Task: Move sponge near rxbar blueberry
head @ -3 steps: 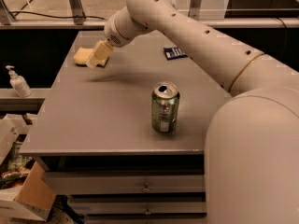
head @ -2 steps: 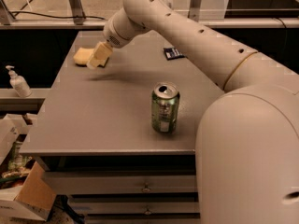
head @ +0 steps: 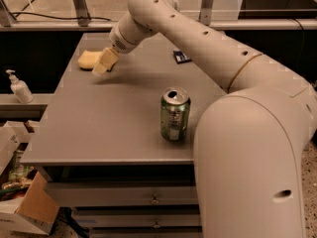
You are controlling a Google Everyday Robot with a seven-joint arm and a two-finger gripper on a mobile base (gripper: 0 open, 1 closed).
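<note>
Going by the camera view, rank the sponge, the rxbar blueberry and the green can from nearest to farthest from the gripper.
The gripper is over the table's far left part.
1. Sponge: right beside the gripper, far left.
2. Rxbar blueberry: across the table, far right.
3. Green can: towards the front edge, right of centre.

The gripper point(head: 105, 62), held over the far left of the table point(head: 109, 128), was clad in smooth cream plastic with a soft sheen, like the arm point(head: 208, 43) behind it. Just left of it, the sponge point(head: 86, 59) was seen as matt, soft foam. The tabletop beneath was finished smooth, matt grey. Well to the gripper's right, the rxbar blueberry point(head: 182, 57) was wrapped in dark, faintly glossy film, and the can point(head: 175, 114) was of shiny metal.
</note>
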